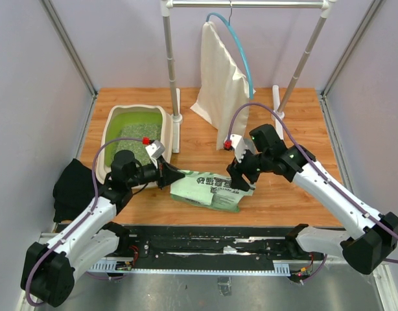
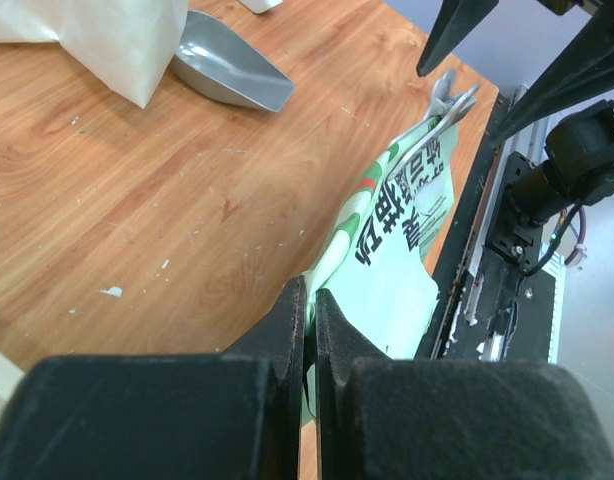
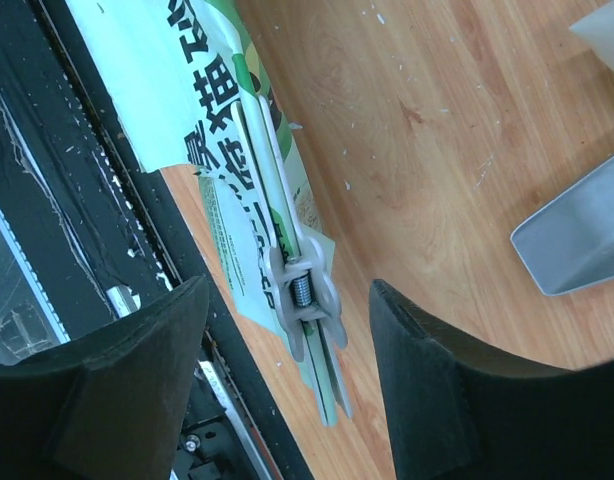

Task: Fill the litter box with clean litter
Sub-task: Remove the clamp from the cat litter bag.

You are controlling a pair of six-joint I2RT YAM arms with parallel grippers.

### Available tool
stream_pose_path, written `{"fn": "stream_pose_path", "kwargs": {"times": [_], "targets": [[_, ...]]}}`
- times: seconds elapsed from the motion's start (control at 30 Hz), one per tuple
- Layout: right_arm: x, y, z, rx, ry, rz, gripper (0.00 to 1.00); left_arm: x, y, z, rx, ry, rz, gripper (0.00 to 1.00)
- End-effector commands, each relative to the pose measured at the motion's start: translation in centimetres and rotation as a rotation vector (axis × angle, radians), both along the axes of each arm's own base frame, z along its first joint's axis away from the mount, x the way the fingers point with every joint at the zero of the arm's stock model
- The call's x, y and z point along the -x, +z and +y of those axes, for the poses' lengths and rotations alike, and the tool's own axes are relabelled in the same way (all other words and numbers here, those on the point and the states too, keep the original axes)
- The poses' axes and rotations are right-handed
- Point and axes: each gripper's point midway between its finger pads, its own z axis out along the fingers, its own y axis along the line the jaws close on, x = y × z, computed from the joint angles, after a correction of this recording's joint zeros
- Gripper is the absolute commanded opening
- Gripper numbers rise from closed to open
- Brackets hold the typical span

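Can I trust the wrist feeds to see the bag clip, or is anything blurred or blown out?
Right wrist: clip on the green bag sharp; right claw dark, soft-focused up close. Left wrist: bag print crisp, left claw blurred in the foreground, scoop shows mild sheen, not blown out. Top external: even light, soft shadows, no glare.

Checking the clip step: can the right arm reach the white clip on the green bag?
Probably yes. The right gripper hangs open right over the clip, nothing between them, while the left gripper holds the green bag at its other end.
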Motion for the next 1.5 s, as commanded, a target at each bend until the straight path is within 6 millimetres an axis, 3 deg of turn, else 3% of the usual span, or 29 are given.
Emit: {"fn": "stream_pose_path", "kwargs": {"times": [0.0, 0.13, 0.3, 0.5, 0.63, 0.87, 1.0, 1.13, 1.23, 1.47], "targets": [[-0.3, -0.4, 0.1, 0.006, 0.025, 0.0, 0.62, -0.6, 3.1, -0.5, 0.026, -0.027, -0.104, 0.0], [0.0, -0.4, 0.0, 0.009, 0.043, -0.005, 0.49, -0.9, 2.9, -0.6, 0.014, -0.022, -0.093, 0.0], [0.6, -0.4, -0.1, 0.006, 0.06, 0.01, 0.41, -1.0, 2.8, -0.5, 0.007, -0.022, -0.093, 0.01], [0.4, -0.9, -0.4, 0.044, 0.056, 0.034, 0.14, -1.2, 2.6, -0.6, 0.001, -0.022, -0.088, 0.0], [-0.3, 0.6, -0.8, 0.049, 0.017, -0.016, 0.01, -1.3, 2.6, -0.6, -0.008, -0.021, -0.088, 0.01], [-0.9, 3.6, -4.0, 0.029, -0.178, -0.167, 0.01, -1.8, 2.3, -0.1, -0.034, 0.015, -0.099, 0.01], [-2.3, 4.0, -8.1, 0.039, -0.47, -0.265, 0.01, -1.9, 2.5, -0.1, -0.028, 0.018, -0.109, 0.01], [-3.5, 2.1, -13.5, 0.033, -0.872, -0.218, 0.01, -1.9, 2.9, -0.2, -0.016, 0.017, -0.12, 0.01], [-4.1, -0.8, -15.8, -0.046, -1.066, -0.082, 0.01, -1.8, 3.1, -0.3, -0.006, 0.013, -0.123, 0.0], [-5.6, -7.4, -15.4, -0.296, -1.191, 0.269, 0.07, -1.4, 3.2, -0.5, 0.017, 0.002, -0.111, 0.01]]}}
